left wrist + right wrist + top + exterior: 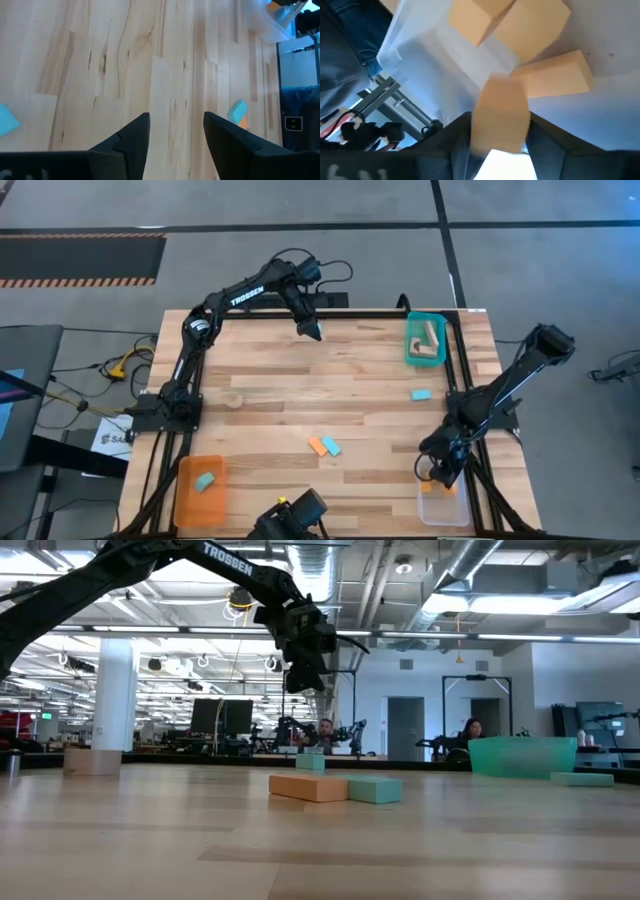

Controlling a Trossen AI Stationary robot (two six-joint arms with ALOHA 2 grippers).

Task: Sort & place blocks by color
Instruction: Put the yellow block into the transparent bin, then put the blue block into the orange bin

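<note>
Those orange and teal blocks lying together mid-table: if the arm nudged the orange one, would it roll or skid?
The orange block lies flat with square edges, so it would probably slide, not roll. The bare table looks smooth, favouring a skid. It touches the teal block, so a nudge would likely shift both.

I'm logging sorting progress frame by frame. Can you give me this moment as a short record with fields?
left end effector: open, empty, above the table's far edge
right end effector: over the clear tray, orange block between its fingers
teal tray: tan blocks inside
orange tray: one teal block
loose on table: orange-teal pair, two more teal blocks, tan block
</note>
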